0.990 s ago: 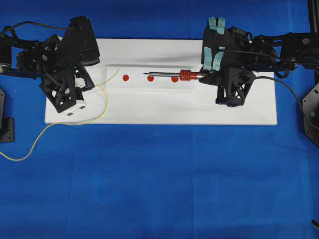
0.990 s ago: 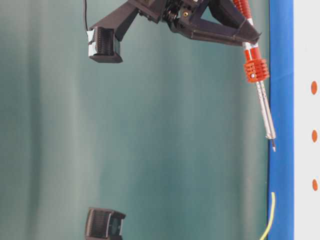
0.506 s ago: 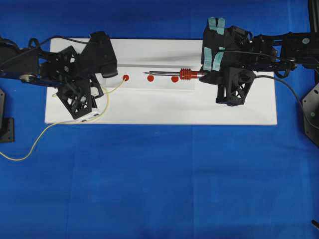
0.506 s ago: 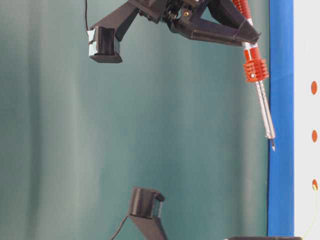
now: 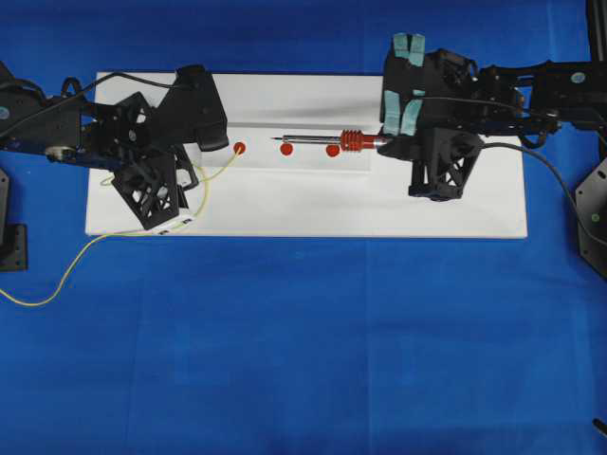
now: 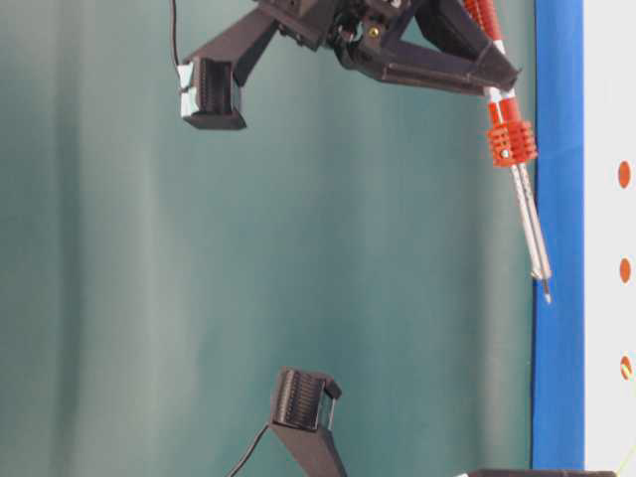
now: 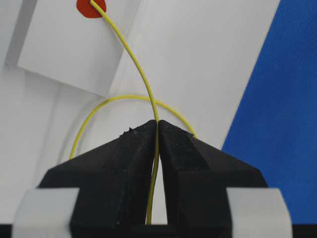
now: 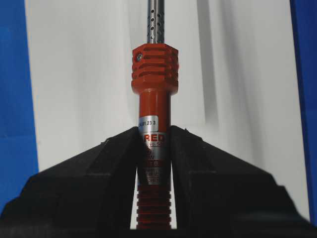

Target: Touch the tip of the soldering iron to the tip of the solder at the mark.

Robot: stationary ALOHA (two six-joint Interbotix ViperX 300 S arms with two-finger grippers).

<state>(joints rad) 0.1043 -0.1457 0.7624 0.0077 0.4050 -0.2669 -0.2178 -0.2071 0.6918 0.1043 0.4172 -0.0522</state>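
Note:
The soldering iron (image 5: 322, 141) has a red ribbed collar and a silver shaft. My right gripper (image 5: 387, 142) is shut on its red handle (image 8: 154, 94). The iron points left and slopes down, its tip (image 6: 546, 294) hanging above the strip between the left and middle red marks. The solder (image 5: 204, 185) is a thin yellow wire pinched in my shut left gripper (image 7: 157, 123). It curves up from the fingers, and its tip rests on the left red mark (image 7: 89, 7). A gap separates the two tips.
Three red marks (image 5: 286, 149) sit in a row on a raised white strip on the white board (image 5: 285, 204). Blue cloth (image 5: 303, 341) surrounds the board. The solder's slack loops off the board's left front. The iron's black cord (image 5: 550, 171) trails right.
My left gripper moved right and brought the solder's tip onto the left red mark. The right gripper eased the iron slightly left.

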